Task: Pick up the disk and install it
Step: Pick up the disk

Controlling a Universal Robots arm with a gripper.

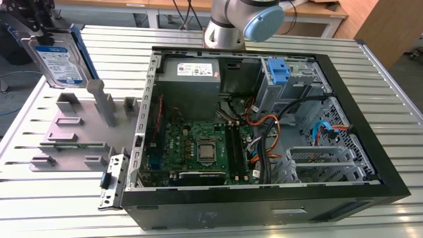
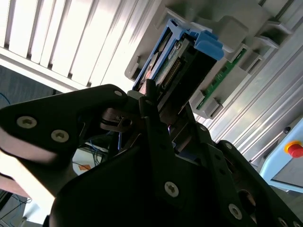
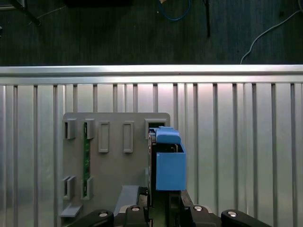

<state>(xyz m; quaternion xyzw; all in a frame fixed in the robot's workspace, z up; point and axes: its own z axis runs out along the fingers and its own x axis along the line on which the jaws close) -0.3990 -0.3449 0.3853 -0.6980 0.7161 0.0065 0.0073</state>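
The gripper point(image 3: 165, 208) is seen closest in both wrist views, its black fingers point(image 3: 187, 208) closed from both sides on the disk point(image 3: 169, 165), which is held edge-on between them. In the exterior view the disk point(image 1: 59, 62) is carried upright, label facing the camera, with a blue rail along its edge, and it is gripped at its top. It is held above the far end of the holder point(image 1: 73, 134), a grey plate with slots and posts, and appears to be clear of it. A green strip point(image 1: 73, 145) is seated in a slot of the holder, well apart from the disk. The holder is laid flat on the slatted metal table point(image 1: 383, 74). Just beside the holder, to the exterior view's right of it, an open case point(image 1: 264, 203) is laid on its side. Within the case, a grey power supply point(image 1: 191, 72) is set in the corner nearest the holder's far end, a green motherboard point(image 1: 198, 148) is mounted below it, and a blue bracket point(image 1: 279, 72) is fitted on the side away from the holder. The arm point(image 1: 241, 22) is mounted behind the case.
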